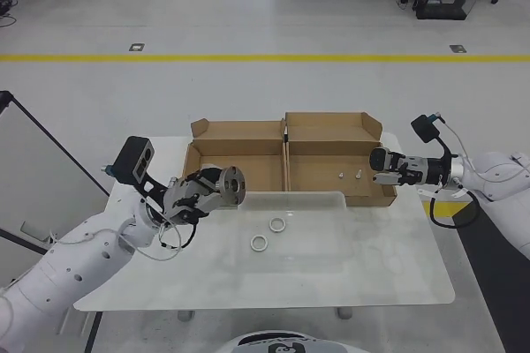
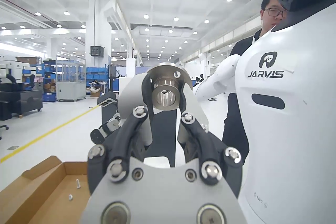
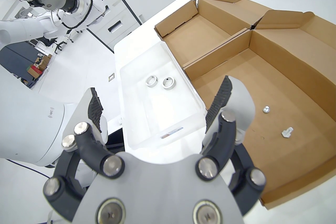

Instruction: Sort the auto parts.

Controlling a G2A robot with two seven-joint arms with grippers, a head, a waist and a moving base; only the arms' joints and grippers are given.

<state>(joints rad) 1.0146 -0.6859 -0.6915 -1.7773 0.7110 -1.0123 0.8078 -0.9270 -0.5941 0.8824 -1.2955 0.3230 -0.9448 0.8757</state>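
The left gripper (image 1: 214, 192) grips a flanged steel hub (image 1: 230, 184) by its neck. The hub is a smooth round disc with bolt holes and a ribbed bore, left of centre in the top view by the left cardboard box (image 1: 214, 132). The fingers (image 2: 147, 93) hide part of the neck. The right gripper (image 3: 160, 88) stands wide, its ridged black pads (image 3: 94, 107) bare, at the right box (image 1: 384, 190). Two shiny rings (image 1: 260, 243) lie in a clear plastic tray (image 1: 340, 196) mid-frame. Two bolts (image 1: 341, 175) in the right box are small but plain to see.
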